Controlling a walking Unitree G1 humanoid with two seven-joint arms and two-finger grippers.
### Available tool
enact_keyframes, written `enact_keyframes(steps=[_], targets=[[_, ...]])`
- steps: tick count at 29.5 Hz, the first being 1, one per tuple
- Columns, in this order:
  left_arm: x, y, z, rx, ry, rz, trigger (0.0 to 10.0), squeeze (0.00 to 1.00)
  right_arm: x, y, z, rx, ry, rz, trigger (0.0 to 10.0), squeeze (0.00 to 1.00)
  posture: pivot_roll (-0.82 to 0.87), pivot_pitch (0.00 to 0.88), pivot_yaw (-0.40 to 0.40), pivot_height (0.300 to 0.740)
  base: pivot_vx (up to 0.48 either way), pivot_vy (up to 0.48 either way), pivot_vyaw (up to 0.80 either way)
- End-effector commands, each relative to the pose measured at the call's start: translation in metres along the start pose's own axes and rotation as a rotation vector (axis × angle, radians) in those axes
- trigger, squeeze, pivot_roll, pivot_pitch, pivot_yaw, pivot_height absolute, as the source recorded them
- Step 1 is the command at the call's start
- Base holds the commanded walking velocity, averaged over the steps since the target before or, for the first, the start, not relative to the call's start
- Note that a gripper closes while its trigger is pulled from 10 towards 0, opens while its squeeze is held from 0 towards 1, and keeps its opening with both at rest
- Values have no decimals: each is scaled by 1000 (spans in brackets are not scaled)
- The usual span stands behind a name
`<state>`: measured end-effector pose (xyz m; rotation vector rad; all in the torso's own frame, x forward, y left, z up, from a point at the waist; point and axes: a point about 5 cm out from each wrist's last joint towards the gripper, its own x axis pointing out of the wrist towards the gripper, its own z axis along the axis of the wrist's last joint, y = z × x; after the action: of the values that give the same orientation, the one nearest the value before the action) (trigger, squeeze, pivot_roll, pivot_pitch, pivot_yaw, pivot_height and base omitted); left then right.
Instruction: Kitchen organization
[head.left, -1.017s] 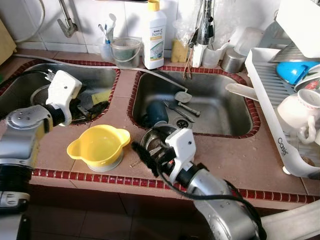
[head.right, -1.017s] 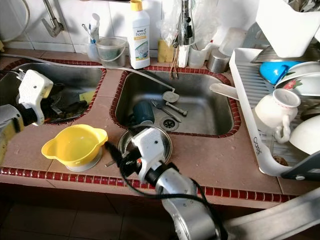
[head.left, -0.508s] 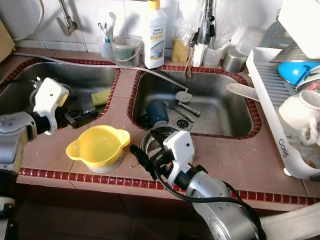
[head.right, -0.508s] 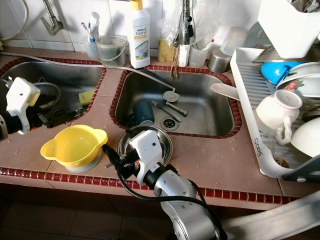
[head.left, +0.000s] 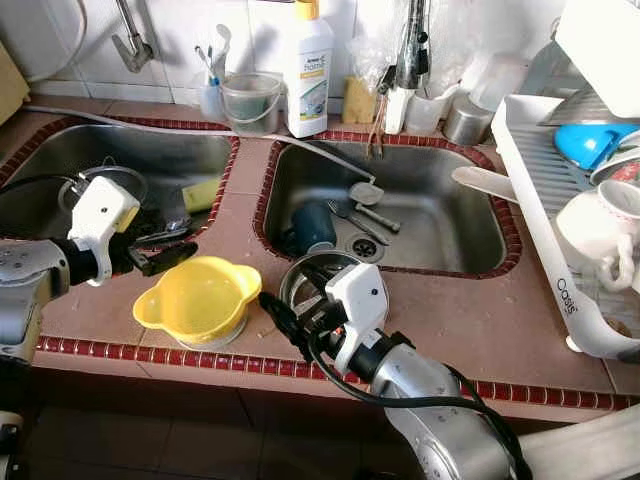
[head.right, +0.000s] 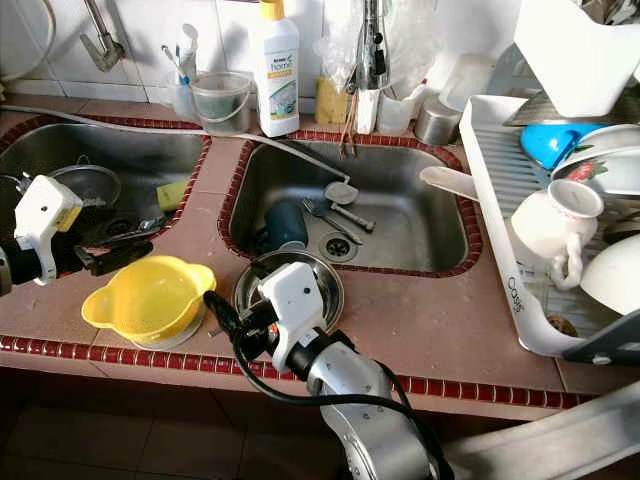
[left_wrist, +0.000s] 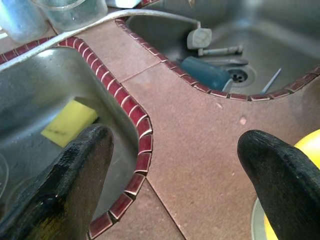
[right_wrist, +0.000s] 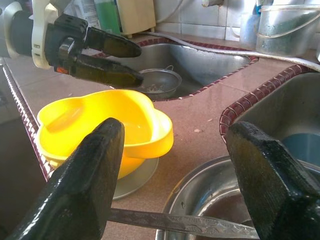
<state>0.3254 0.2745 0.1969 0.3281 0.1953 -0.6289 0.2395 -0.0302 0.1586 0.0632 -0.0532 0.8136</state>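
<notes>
Risk entry, tiled kitchen surface (head.left: 470, 310) with red-brick trim.

Yellow plastic two-lipped bowl (head.left: 198, 297): seated on a round metal lid or plate near the front edge, between both tools. Tips readily if nudged on its rim; could slide off the front edge.

Left tool (head.left: 165, 250): fingers parted, holding nothing, just beside the bowl's rear rim. Closing off-centre likely to tilt the bowl.

Right tool (head.left: 285, 320): fingers spread, empty, beside the round stainless steel bowl (head.right: 325, 283). Thin engraved metal blade (right_wrist: 175, 223), possibly a knife, lying beneath; could be swept away.

Collision between tools plausible.
</notes>
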Motion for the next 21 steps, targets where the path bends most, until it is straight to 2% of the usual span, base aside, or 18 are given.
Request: enact_keyframes(steps=[1,6,11,21], targets=[[-3,3,7,-6,-22,-2,10000,0,0,3,5,-10,-24,6,10000,0,-82,136,2,740,0,0,0],[-4,2,10,-48,-48,-23,10000,0,-1,3,5,-8,-23,0,10000,0,-85,139,6,740,0,0,0],[-8,4,16,-56,-76,-44,10000,0,-1,3,5,-8,-22,-3,10000,0,-82,142,7,740,0,0,0],[-17,-4,13,-58,-39,-141,10000,0,-1,2,4,-7,-21,-2,10000,0,-76,148,7,740,0,0,0]])
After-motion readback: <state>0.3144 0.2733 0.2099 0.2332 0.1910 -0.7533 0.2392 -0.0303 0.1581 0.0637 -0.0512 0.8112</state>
